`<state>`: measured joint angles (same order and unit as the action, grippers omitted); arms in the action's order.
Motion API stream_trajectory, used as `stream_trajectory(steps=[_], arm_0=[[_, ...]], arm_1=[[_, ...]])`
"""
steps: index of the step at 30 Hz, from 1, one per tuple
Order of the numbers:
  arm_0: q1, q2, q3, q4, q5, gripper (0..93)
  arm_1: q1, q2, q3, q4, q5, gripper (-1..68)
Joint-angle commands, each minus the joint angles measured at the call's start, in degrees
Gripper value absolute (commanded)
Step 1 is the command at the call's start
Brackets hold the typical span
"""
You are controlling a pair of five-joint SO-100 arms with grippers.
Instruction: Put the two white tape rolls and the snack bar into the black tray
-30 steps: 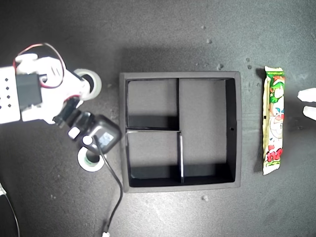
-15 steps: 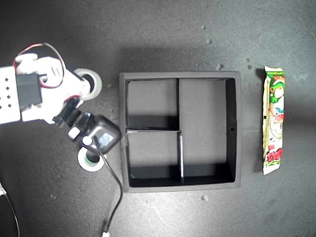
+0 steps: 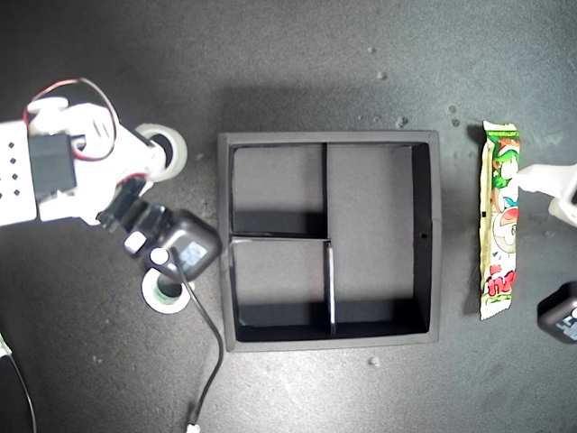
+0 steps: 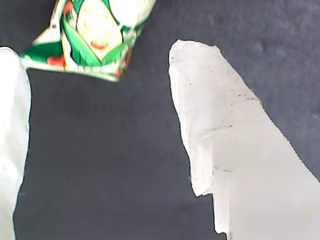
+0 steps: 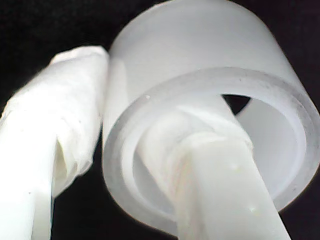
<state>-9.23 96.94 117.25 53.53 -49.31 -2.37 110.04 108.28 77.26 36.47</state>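
Observation:
The black tray (image 3: 431, 234) sits mid-table with all three compartments bare. The snack bar (image 3: 499, 244) lies lengthwise beyond the tray's wall at the exterior view's right. My first gripper (image 3: 538, 191) is open beside the bar's upper half; the first wrist view shows a crimped end of the snack bar (image 4: 95, 30) ahead of the parted fingers (image 4: 225, 130). At the exterior view's left, my second gripper (image 3: 160, 153) is shut on the wide white tape roll (image 3: 178, 144), one finger inside its hole and one outside its wall (image 5: 200, 45). The smaller, green-cored roll (image 3: 151, 293) lies below it, partly hidden.
The second arm's black wrist camera (image 3: 185, 248) overhangs the smaller roll, and its cable (image 3: 215, 356) trails toward the table's front edge. The first arm's black camera (image 3: 561, 311) shows at the exterior view's right edge. The table surface is dark and matte.
My first gripper left the exterior view's right edge and has come back in, further than before, up to the snack bar. The second arm and both rolls have not moved.

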Motion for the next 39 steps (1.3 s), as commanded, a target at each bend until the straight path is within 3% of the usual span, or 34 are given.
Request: stream_trajectory(steps=[1, 7, 14, 26, 39], arm_0=[[0.26, 6.06, -1.32, 2.81, -0.35, 0.1], [2.81, 13.89, -5.54, 11.69, -1.41, 0.1], [3.78, 12.74, -13.54, 14.5, 0.0, 0.1], [2.46, -13.36, -47.55, 26.28, 6.06, 0.1], [1.49, -29.0, -63.81, 36.47, 6.15, 0.1]], arm_1=[[-2.46, -0.09, 0.88, -2.37, -5.8, 18.7], [-5.54, -0.18, 7.82, -10.37, -4.83, 19.2], [-7.03, -5.01, 11.6, -16.61, -3.69, 19.5], [-4.83, -9.4, 17.75, -27.6, -3.96, 18.5], [-2.72, -9.49, 19.95, -34.1, -6.59, 13.7]])
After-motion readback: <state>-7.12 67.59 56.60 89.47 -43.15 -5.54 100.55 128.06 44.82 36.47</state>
